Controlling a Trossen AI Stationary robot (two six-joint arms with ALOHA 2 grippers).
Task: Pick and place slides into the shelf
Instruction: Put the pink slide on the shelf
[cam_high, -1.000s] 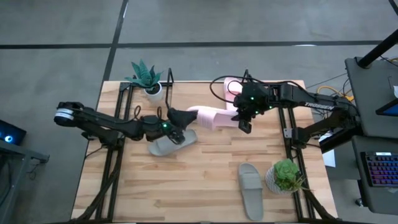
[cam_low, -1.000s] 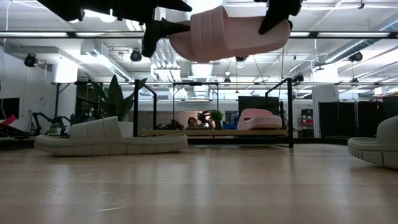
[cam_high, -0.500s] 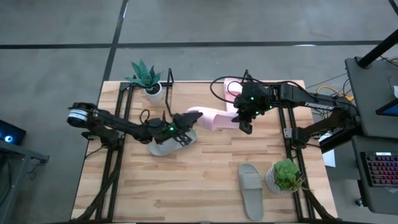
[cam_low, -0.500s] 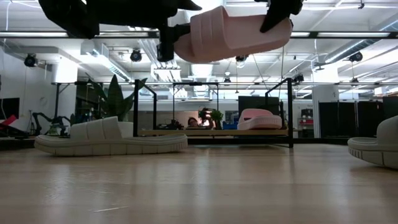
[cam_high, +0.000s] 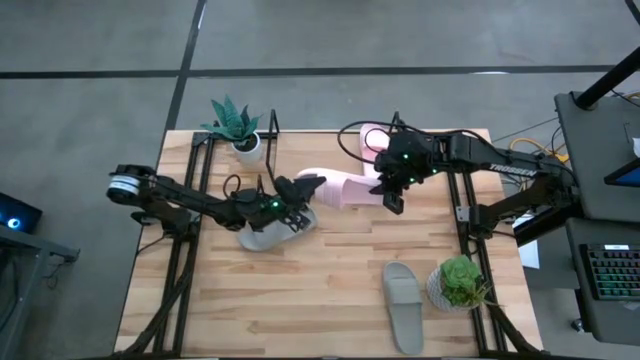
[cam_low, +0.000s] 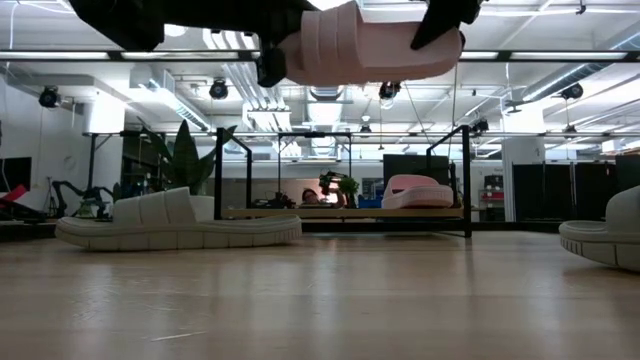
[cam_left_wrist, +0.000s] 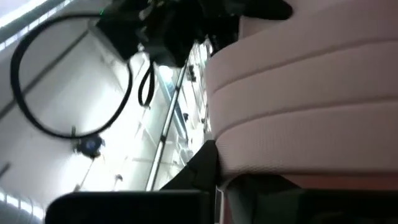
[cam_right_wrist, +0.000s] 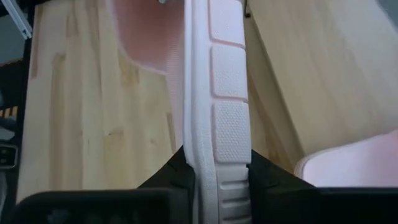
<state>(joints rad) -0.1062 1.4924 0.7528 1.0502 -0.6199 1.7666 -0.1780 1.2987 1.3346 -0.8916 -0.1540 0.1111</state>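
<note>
The right gripper (cam_high: 388, 192) has its jaws clenched on the heel end of a pink slide (cam_high: 340, 188), the sole's edge pinched between the two fingers (cam_right_wrist: 177, 177). It holds this slide in the air over the middle of the table (cam_high: 330, 290), just near of the shelf (cam_low: 345, 212). The left gripper (cam_high: 305, 187) is at the slide's other, left end, right against the strap; whether its jaws are closed on it cannot be told. Below the left arm a grey-green slide (cam_high: 275, 230) lies on the table. A second pink slide (cam_low: 420, 190) sits on the right part of the shelf board. Another grey-green slide (cam_high: 403, 305) lies near the right front, beside a potted plant (cam_high: 458, 282). A second plant (cam_high: 236, 125) stands at the far left corner.
</note>
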